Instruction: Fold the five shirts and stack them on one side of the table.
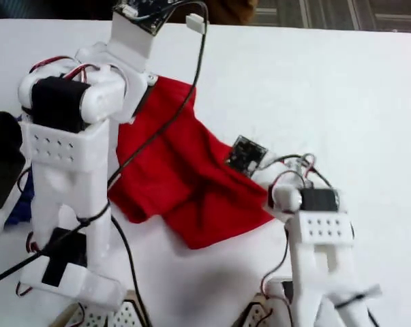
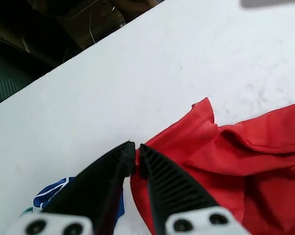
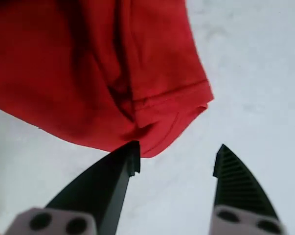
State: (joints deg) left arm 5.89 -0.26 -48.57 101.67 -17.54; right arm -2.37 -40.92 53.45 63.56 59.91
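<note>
One red shirt [image 1: 185, 184] is found half-folded on the tabletop [image 1: 328, 88], with blue cloth [image 1: 20, 204] at its 9 o'clock; most of the work is judged undone. The left gripper [image 2: 136, 156] is closed on nothing, and the right gripper [image 3: 178, 147] is held open.

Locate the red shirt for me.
The red shirt lies mid-table in the high view, between the two arms, its hem corner by the right pincer.
</note>
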